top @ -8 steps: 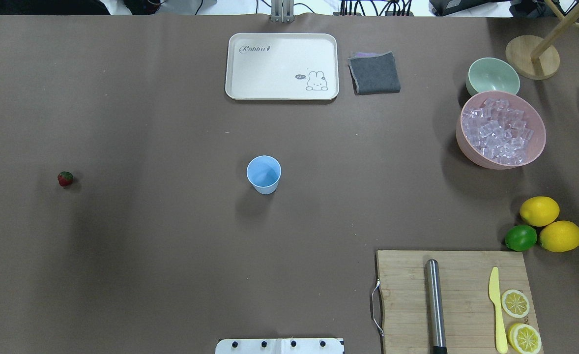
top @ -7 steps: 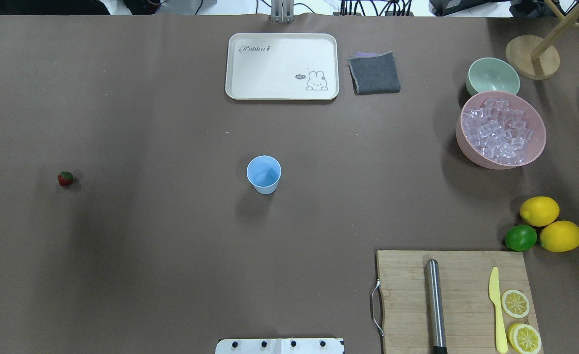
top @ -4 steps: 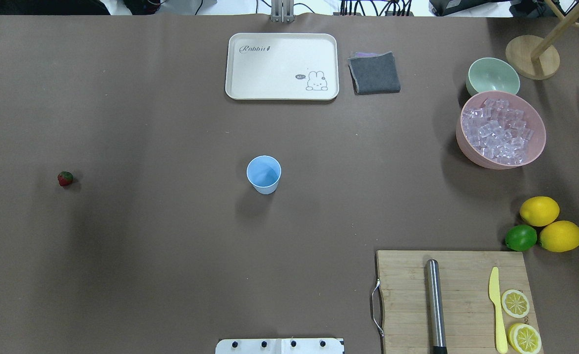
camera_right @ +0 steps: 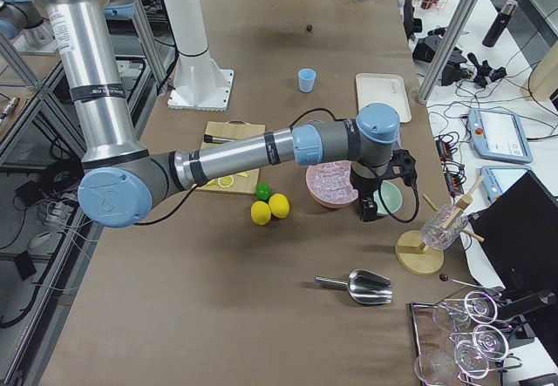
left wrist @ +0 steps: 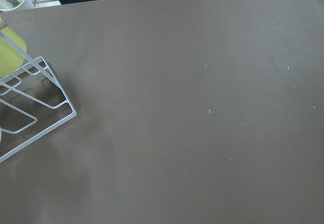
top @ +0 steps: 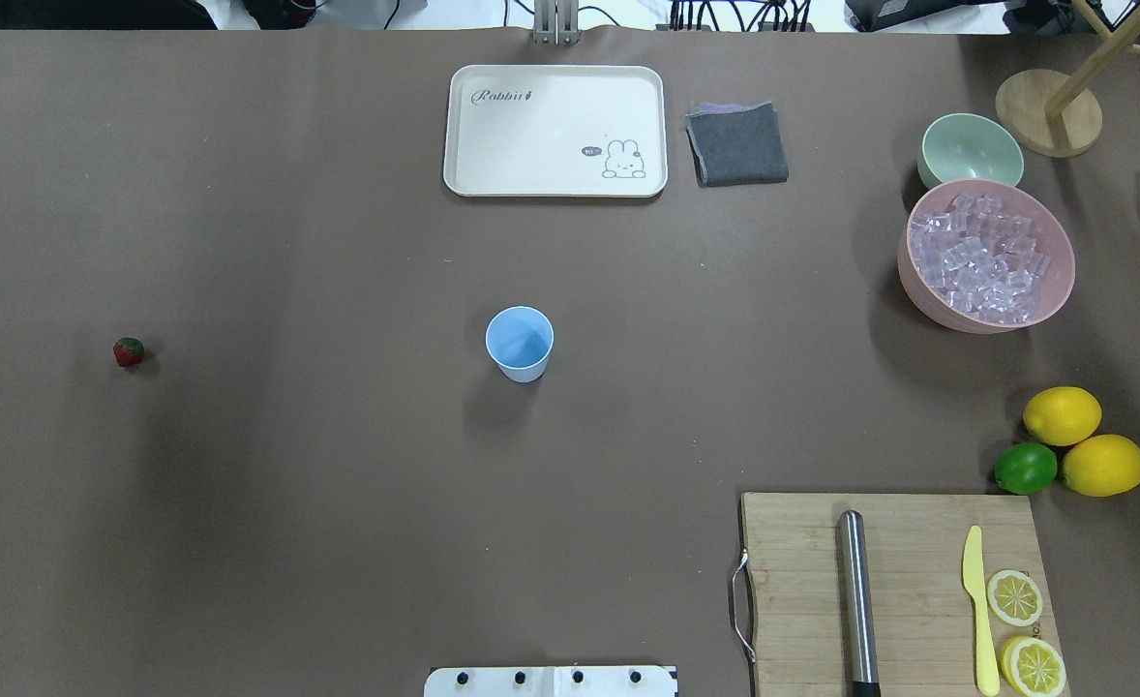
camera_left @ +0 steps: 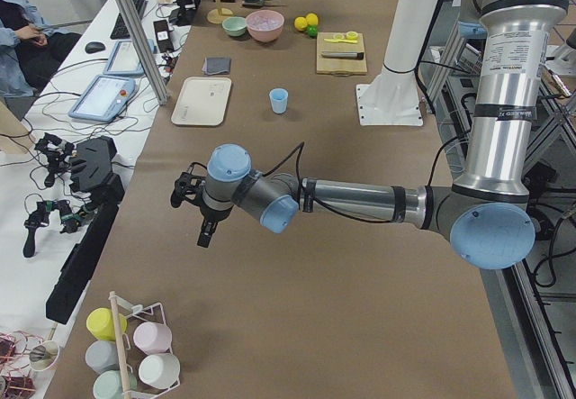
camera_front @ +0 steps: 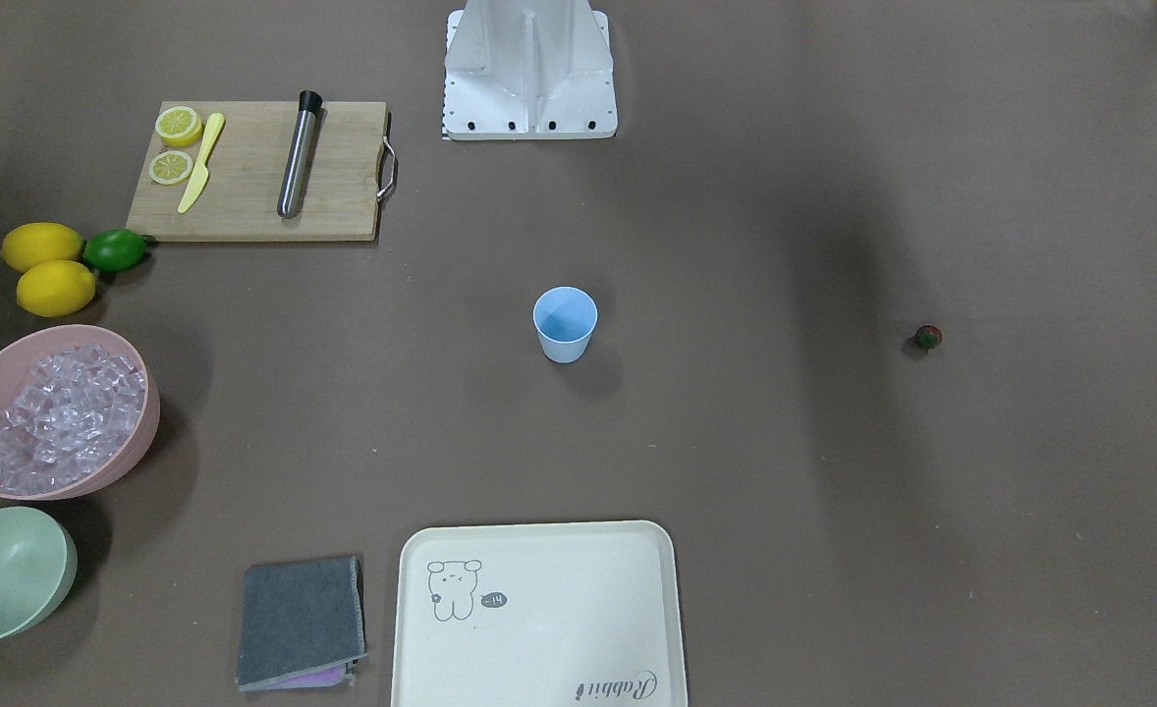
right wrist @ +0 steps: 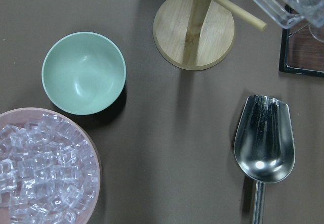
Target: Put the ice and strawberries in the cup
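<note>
Centrally, a small light blue plastic tumbler point(top: 520, 343) stands upright on the brown desk point(top: 338, 484). The clear glassy ice cubes point(top: 984, 257) are heaped in a round pink bowl point(top: 918, 295) on the robot's right, just beside a pale green bowl point(top: 970, 150). One tiny red strawberry point(top: 128, 351) lies well apart, far to the left. My left fingers point(camera_left: 203, 235) hang over bare desk; my right fingers point(camera_right: 367, 207) hang near the two bowls. Both pairs are open.
</note>
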You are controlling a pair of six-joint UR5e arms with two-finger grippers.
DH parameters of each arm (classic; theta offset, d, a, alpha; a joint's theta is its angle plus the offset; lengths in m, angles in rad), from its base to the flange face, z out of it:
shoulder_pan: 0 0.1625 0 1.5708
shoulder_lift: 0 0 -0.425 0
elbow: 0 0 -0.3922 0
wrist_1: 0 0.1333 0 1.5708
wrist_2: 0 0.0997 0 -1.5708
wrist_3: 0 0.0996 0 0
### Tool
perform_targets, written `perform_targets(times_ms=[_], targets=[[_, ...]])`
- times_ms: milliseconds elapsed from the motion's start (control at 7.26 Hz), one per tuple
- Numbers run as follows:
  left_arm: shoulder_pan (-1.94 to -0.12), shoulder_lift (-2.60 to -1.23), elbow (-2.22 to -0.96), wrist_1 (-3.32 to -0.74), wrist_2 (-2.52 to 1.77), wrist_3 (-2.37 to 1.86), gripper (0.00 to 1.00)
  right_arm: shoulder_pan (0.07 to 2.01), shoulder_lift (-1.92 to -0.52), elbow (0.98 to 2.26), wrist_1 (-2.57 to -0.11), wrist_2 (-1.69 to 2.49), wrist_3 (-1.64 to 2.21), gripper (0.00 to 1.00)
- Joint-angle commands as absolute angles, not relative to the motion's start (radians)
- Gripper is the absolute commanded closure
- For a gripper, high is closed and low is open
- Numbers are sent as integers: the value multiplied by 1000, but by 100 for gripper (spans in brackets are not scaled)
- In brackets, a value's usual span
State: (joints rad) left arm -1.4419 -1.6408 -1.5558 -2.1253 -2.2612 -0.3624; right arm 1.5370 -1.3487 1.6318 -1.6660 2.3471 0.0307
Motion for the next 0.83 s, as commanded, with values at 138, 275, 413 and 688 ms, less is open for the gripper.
perform_targets(times_ms=[138,275,413,688], targets=[[-1442,-1658,-1566,-2163,-2266,-365,3,1537,-1354,1628,-1666,2347,31,1],[-1442,-1664,-1566,-2158,-2266,-365,3,1537,-1356,1626,-1666,2347,31,1],[-1442,-1675,-1565,-2145,-2270,-365,3,1537,-1355,1625,-1666,2345,31,1],[-1442,-1680,-1565,-2122,-2296,-365,3,1537,-1353,1626,-1666,2347,32,1]])
